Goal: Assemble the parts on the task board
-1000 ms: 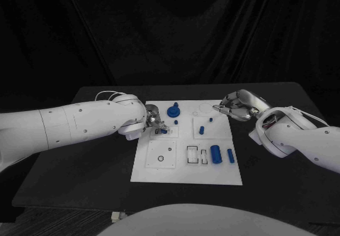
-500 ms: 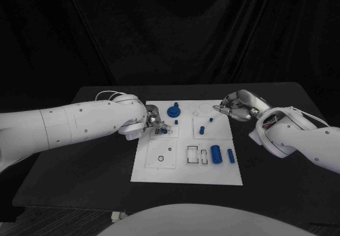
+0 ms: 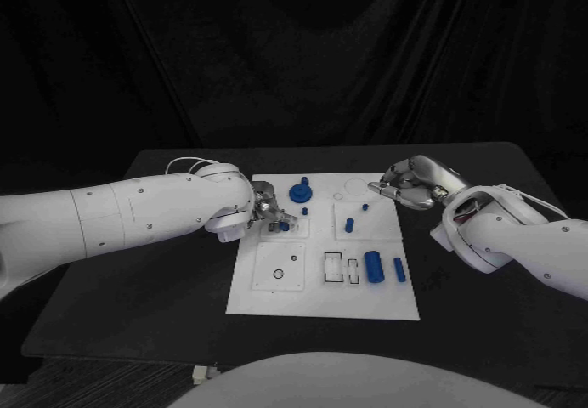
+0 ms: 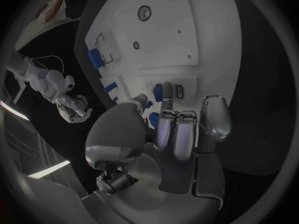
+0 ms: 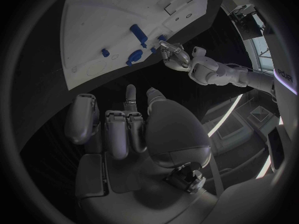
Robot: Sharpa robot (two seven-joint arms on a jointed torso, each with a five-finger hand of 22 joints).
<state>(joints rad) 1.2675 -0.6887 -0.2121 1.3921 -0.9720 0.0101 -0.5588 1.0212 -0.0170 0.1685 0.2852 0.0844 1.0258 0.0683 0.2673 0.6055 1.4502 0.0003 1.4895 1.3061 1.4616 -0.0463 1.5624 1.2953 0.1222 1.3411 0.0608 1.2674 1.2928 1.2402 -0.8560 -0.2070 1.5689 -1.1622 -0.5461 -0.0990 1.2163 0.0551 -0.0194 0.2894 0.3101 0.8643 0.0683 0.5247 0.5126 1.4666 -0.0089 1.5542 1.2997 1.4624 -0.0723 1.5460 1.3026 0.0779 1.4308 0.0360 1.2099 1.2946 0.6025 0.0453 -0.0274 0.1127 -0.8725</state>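
A black table holds the white board, where the left hand hovers, shut and empty, above a small blue part at its left-middle recess, while the right hand hovers, fingers curled, empty.

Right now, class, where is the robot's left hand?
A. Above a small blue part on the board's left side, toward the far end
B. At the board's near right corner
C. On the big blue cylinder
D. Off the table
A: the left hand has its fingers above a small blue part on the task board's left side.
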